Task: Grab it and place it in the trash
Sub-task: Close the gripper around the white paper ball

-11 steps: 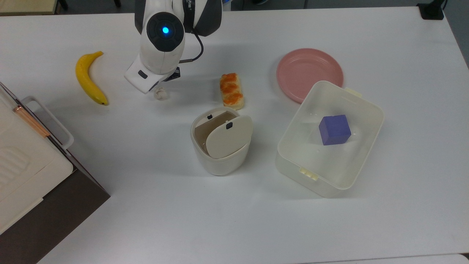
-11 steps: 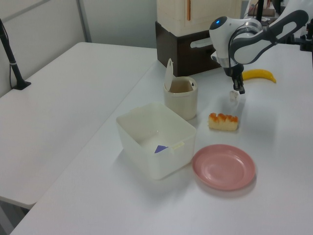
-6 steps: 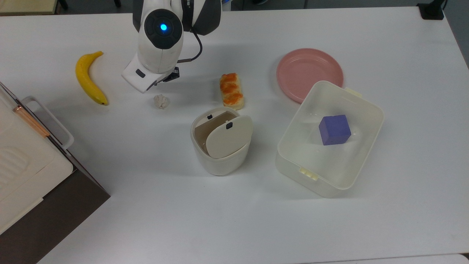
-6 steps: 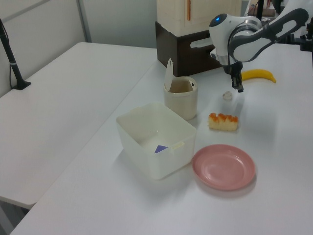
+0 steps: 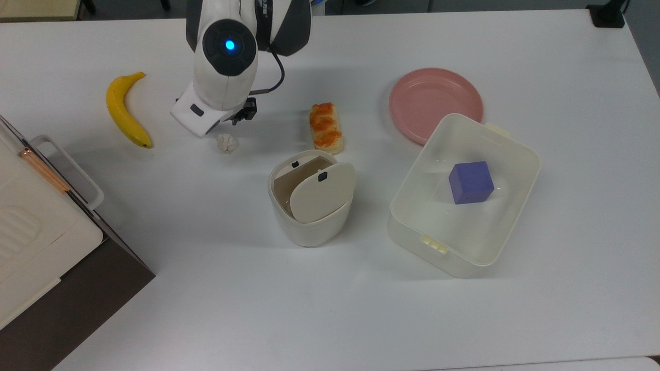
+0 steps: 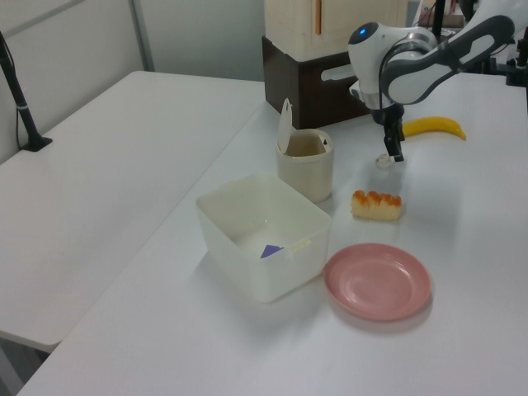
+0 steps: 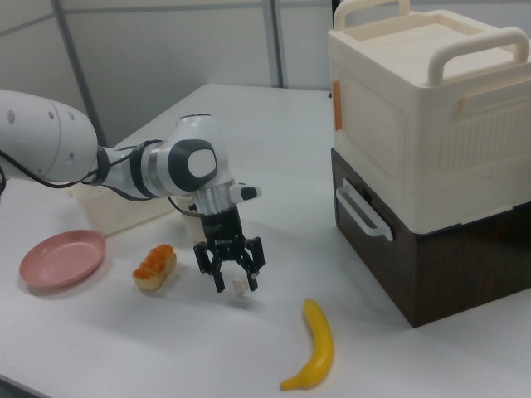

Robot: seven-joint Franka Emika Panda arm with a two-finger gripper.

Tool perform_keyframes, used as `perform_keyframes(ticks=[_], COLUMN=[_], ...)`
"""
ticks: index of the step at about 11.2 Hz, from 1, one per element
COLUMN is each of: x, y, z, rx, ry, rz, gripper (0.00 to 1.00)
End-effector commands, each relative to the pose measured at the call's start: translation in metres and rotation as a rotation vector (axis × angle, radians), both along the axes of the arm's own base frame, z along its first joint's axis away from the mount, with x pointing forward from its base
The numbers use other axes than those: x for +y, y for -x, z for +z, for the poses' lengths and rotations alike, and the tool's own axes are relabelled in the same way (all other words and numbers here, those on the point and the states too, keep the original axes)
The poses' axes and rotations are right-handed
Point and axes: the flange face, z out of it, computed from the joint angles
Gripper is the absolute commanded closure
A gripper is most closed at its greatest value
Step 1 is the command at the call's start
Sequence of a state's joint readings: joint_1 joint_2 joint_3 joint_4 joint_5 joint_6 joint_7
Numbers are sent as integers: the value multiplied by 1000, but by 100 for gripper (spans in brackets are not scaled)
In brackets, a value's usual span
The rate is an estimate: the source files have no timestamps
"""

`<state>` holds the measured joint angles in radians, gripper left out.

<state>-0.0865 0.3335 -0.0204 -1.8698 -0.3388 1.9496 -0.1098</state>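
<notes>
The arm's black two-finger gripper [image 7: 235, 284] hung with fingers spread wide around the tiny crumpled white paper wad [image 5: 226, 142], which lay on the white table [image 5: 464, 309] between the yellow banana [image 5: 125, 110] and the orange-topped bread slice [image 5: 326, 127], near the cream-white round swing-lid bin [image 5: 311, 197].

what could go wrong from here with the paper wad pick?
1. The paper wad is tiny and lies loose on the table. The gripper hangs over it with jaws open, so a slightly off-centre descent could push it aside instead of trapping it.
2. The trash bin has a tilted swing lid covering much of its mouth; a dropped wad might land on the lid and roll off.
</notes>
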Motion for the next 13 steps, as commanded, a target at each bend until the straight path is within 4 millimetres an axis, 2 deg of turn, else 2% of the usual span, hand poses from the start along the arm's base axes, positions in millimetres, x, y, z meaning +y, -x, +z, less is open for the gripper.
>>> perform_keyframes(ticks=[1,3,5,6,9,13], x=[3,2,2,3,7,9], y=[-15,-22,-23,-23,-23,-24], z=[-14,-14,-14,-14,-18,-18], rx=[-9,-18,-16,-15,-4,-9], ry=[-3,-2,-5,-6,-23,-34], rz=[15,13,22,26,53,44], gripper=[20,24,39,51,99,100])
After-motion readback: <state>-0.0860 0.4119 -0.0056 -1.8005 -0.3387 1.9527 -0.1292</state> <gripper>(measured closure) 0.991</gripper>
